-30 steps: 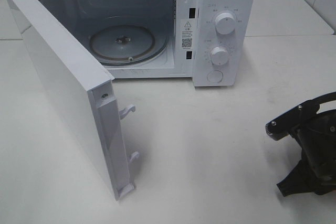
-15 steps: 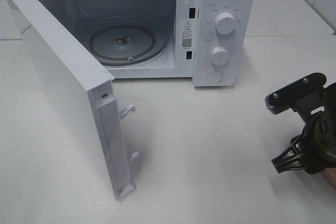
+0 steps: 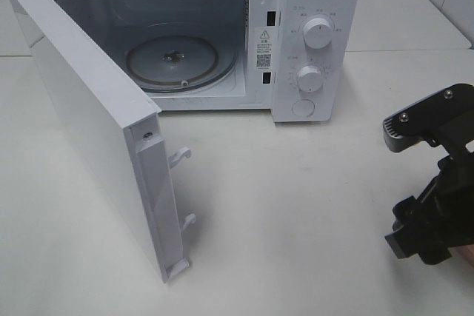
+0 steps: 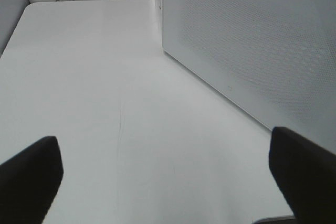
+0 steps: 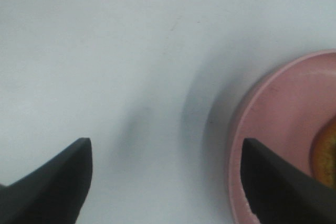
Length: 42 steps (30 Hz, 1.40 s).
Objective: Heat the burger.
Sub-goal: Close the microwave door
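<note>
Motion is confined to the right arm: over the last second its gripper [image 3: 428, 238], at four o'clock on the white table [image 3: 296, 205] in the high view, rises and turns, and its fingers [image 5: 52, 179] stay wide open with nothing between them. Everything else in that view stays as it was. I read this as the arm readying itself to reach for the food, so the task is at its start: nothing has been lifted yet.

The microwave [image 3: 311, 42] sits at twelve o'clock, its door [image 3: 96, 131] swung fully out toward eight o'clock. Its cavity holds only the glass turntable [image 3: 172, 63]; no food is on it. The way in looks unobstructed.

The right wrist view looks down on a pink plate [image 5: 273, 124], near that gripper and partly under one finger. On the plate, at the frame's edge, a sliver of golden-brown shows, which I take to be the burger [image 5: 326, 153]; most of it is out of view.

The left gripper [image 4: 168, 177] hangs released and empty over bare table beside the microwave's open door.
</note>
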### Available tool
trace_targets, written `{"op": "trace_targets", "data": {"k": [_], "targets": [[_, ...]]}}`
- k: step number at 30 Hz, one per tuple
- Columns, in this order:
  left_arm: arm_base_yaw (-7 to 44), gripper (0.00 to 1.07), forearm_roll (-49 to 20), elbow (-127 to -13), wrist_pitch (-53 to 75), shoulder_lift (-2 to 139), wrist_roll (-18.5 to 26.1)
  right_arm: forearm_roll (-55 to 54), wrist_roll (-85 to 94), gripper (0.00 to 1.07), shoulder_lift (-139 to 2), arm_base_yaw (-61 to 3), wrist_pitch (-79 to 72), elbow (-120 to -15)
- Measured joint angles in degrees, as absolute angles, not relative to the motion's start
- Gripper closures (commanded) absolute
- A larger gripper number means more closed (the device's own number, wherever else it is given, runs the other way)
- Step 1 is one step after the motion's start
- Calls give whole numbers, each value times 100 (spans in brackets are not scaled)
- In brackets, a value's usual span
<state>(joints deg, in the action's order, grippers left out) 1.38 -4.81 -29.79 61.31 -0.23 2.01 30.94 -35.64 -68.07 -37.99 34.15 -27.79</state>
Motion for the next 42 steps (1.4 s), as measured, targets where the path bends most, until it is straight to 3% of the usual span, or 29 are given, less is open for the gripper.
{"op": "trace_targets", "data": {"k": [7, 32, 37, 42], "targets": [[138, 7, -481, -2979, 6131, -23, 201, 1656, -1782, 31, -6073, -3799, 3919, -3306], [138, 7, -481, -2979, 6131, -23, 201, 1427, -1478, 31, -3461, -3799, 6022, -3890], [138, 7, -481, -2979, 6131, -23, 201, 1289, -1461, 31, -2853, -3438, 6039, -3684], [138, 7, -481, -2979, 6131, -23, 201, 945, -1192, 31, -2200, -2676, 5970, -3254]]}}
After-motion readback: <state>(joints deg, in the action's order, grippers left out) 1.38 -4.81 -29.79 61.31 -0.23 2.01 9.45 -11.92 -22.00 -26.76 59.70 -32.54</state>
